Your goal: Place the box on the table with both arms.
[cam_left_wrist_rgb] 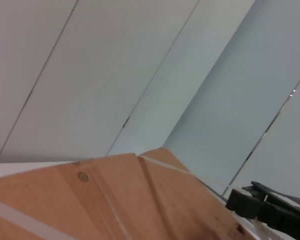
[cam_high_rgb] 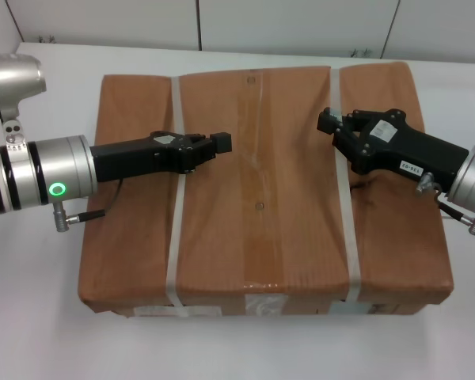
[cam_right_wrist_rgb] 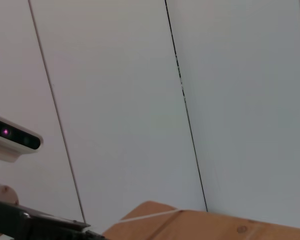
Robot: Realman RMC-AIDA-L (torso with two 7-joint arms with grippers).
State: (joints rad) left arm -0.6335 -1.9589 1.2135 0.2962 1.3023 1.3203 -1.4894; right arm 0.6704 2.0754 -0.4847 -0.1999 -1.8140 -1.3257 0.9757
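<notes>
The large brown cardboard box (cam_high_rgb: 261, 206) lies flat on the white table (cam_high_rgb: 32, 317), with clear tape down its middle. Its left strap (cam_high_rgb: 174, 237) and right strap (cam_high_rgb: 347, 229) run front to back, and white labels (cam_high_rgb: 261, 305) show on its near side. My left gripper (cam_high_rgb: 214, 146) reaches in from the left, low over the box top where the left strap crosses. My right gripper (cam_high_rgb: 332, 125) reaches in from the right, over the right strap. The box top also shows in the left wrist view (cam_left_wrist_rgb: 115, 200) and in the right wrist view (cam_right_wrist_rgb: 215, 225).
The table stretches beyond the box on all sides, and white wall panels (cam_high_rgb: 301, 24) stand behind its far edge. The left wrist view shows the right gripper (cam_left_wrist_rgb: 270, 210) farther off. The right wrist view shows the left gripper (cam_right_wrist_rgb: 35, 225) and my left wrist camera (cam_right_wrist_rgb: 12, 137).
</notes>
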